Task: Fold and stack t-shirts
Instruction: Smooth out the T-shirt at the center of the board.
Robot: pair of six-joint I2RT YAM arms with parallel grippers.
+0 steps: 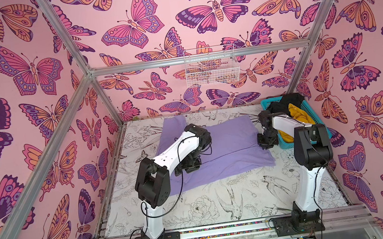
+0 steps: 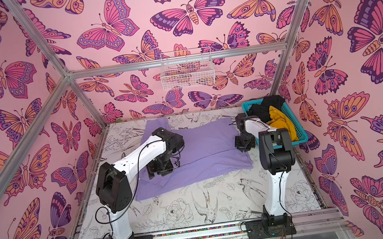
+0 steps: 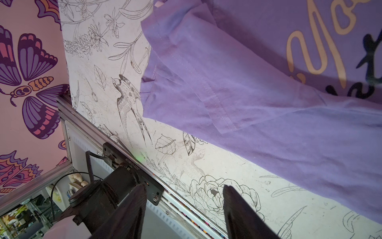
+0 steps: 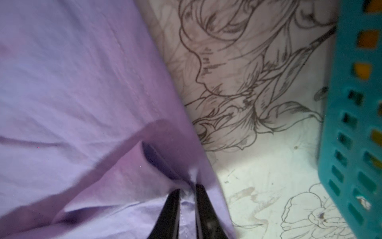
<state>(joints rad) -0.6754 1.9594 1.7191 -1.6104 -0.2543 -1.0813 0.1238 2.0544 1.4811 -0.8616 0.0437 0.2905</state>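
Observation:
A lavender t-shirt (image 1: pixel 233 144) (image 2: pixel 209 147) lies spread on the table in both top views. My left gripper (image 1: pixel 188 169) (image 2: pixel 161 172) hangs just over its left part. In the left wrist view the left gripper (image 3: pixel 184 186) is open with nothing between the jaws, and the shirt's sleeve (image 3: pixel 206 82) lies beyond them. My right gripper (image 1: pixel 266 144) (image 2: pixel 244 145) is at the shirt's right edge. The right wrist view shows the right gripper (image 4: pixel 187 189) closing on a fold of the lavender cloth (image 4: pixel 72 82). A mustard-yellow t-shirt (image 1: pixel 296 112) and a black one (image 1: pixel 290 100) sit bunched in the basket.
A teal lattice basket (image 1: pixel 264 103) (image 2: pixel 246 105) (image 4: pixel 355 124) stands at the table's back right, close beside the right gripper. A white wire basket (image 1: pixel 211 68) hangs on the back wall. Bare bird-and-flower printed table (image 1: pixel 208 205) stretches in front of the shirt.

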